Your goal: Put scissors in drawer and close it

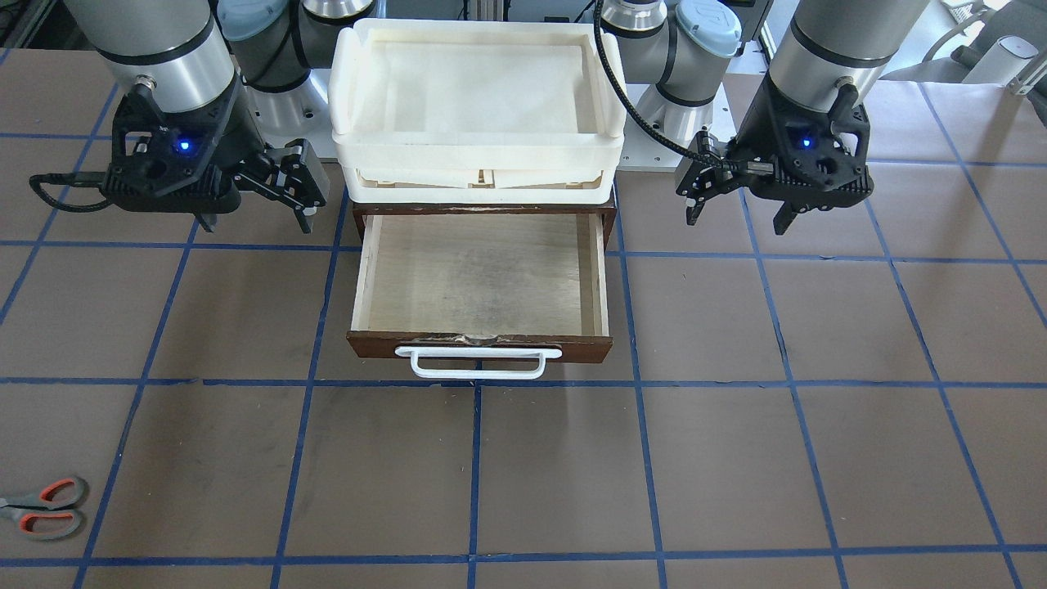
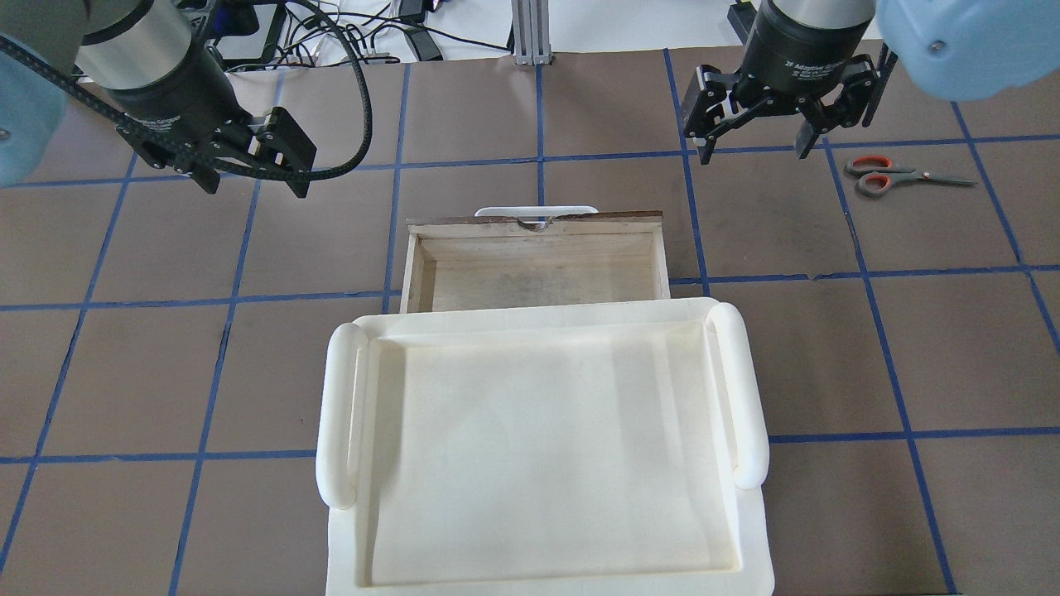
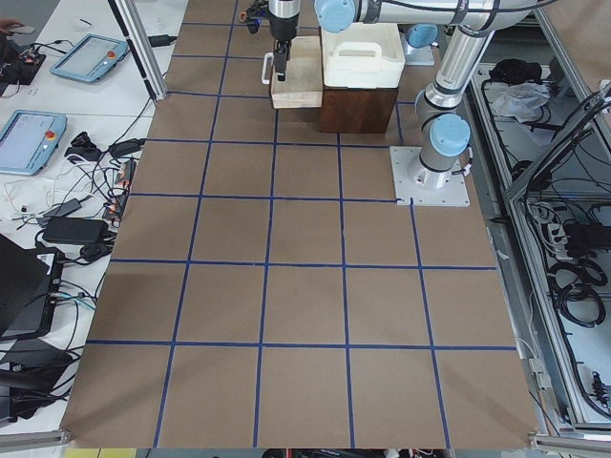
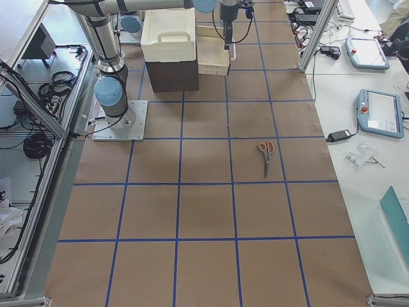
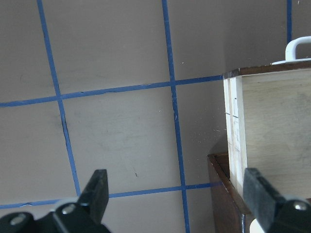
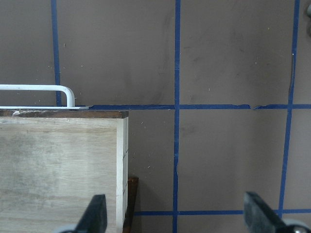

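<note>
The scissors [image 1: 41, 507] [image 2: 903, 175] [image 4: 266, 153] lie flat on the table on my right side, dark grey handles lined orange-red, blades pointing away from the drawer. The drawer [image 1: 572, 345] [image 2: 538, 247] is pulled out of its dark-brown cabinet, pale inside with nothing in it, its white handle [image 1: 478, 364] facing away from me. My right gripper [image 2: 752, 151] [image 1: 255, 217] [image 6: 177, 213] hangs open above the table between the drawer and the scissors. Left of the drawer, my left gripper [image 2: 252, 186] [image 1: 736, 217] [image 5: 180, 194] hangs open, holding nothing.
White plastic trays [image 1: 478, 98] [image 2: 538, 447] are stacked on top of the cabinet behind the open drawer. The table is brown with a blue tape grid. Tablets and cables [image 3: 38, 134] lie on the side benches beyond the far table edge.
</note>
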